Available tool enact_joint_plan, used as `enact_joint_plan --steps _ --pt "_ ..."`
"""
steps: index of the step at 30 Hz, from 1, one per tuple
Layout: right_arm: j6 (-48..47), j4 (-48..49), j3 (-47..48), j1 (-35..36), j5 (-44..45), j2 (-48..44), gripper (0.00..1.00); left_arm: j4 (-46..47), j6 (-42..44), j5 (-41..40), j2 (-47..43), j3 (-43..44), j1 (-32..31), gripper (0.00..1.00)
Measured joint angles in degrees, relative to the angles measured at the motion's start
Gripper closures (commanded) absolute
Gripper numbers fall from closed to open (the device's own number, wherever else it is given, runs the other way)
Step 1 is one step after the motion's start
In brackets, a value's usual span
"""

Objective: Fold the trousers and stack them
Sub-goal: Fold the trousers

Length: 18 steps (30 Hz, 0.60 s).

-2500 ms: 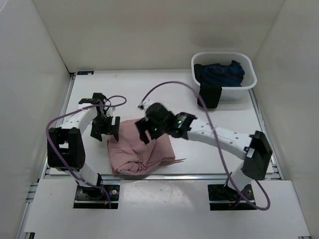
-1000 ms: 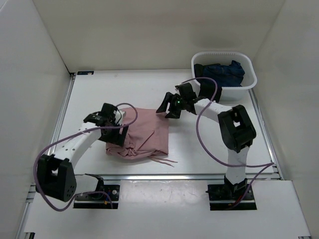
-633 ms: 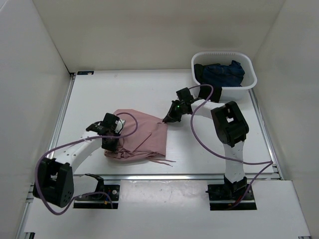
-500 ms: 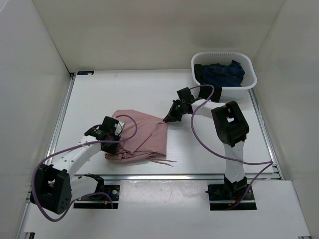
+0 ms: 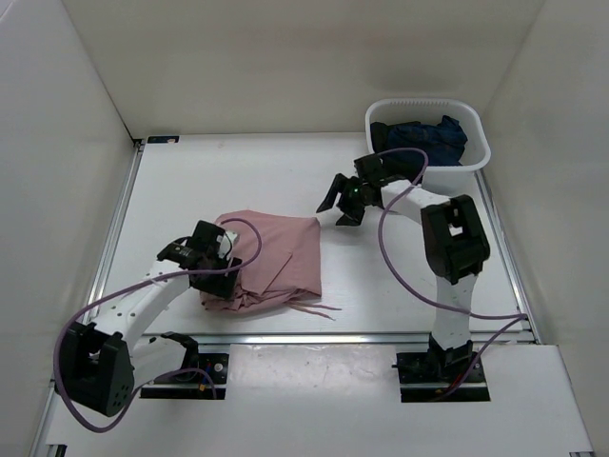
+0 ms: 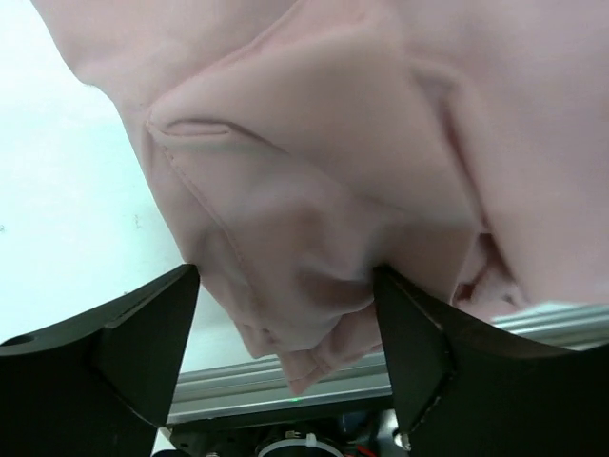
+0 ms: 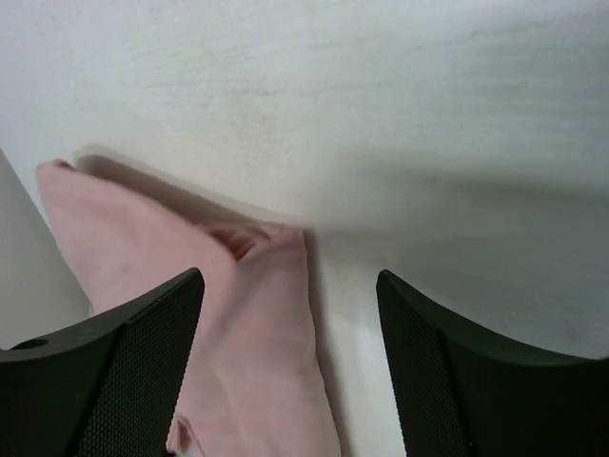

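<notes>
The dusty-pink trousers [image 5: 276, 252] lie folded in a rough rectangle on the white table, wrinkled along the near left edge, with the drawstring [image 5: 314, 307] trailing out at the near side. My left gripper [image 5: 219, 278] is at their near left edge; in the left wrist view [image 6: 285, 276] the jaws stand wide apart with bunched pink fabric [image 6: 314, 190] between them. My right gripper [image 5: 337, 205] is open and empty just right of the trousers' far right corner [image 7: 271, 238], hovering a little above the table [image 7: 428, 143].
A white basket [image 5: 476, 157] at the back right holds a dark navy garment [image 5: 423, 138]. The table's metal front rail [image 6: 495, 319] runs just beyond the trousers' near edge. White walls enclose the table on three sides.
My right gripper has let go of the trousers' far right corner and pulled back to the right, opening. The corner is still slightly puckered. My left gripper stays at the near left edge.
</notes>
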Motion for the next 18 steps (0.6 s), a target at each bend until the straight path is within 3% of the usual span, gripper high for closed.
enact_joint_plan --steps 8,15,18 --pt "-2.45 -0.46 -12.28 2.75 -1.92 -16.74 0.16 -2.58 -0.04 7.43 -0.85 6.75 4.39 0.12" --pt "-0.46 1.2 -20.52 11.52 -4.02 -15.15 0.17 -2.73 -0.09 10.16 -1.99 8.83 10.78 0.03" --pt "1.11 1.68 -22.16 12.02 -4.02 -14.01 0.26 -1.46 -0.07 9.81 -0.33 8.81 12.52 0.03"
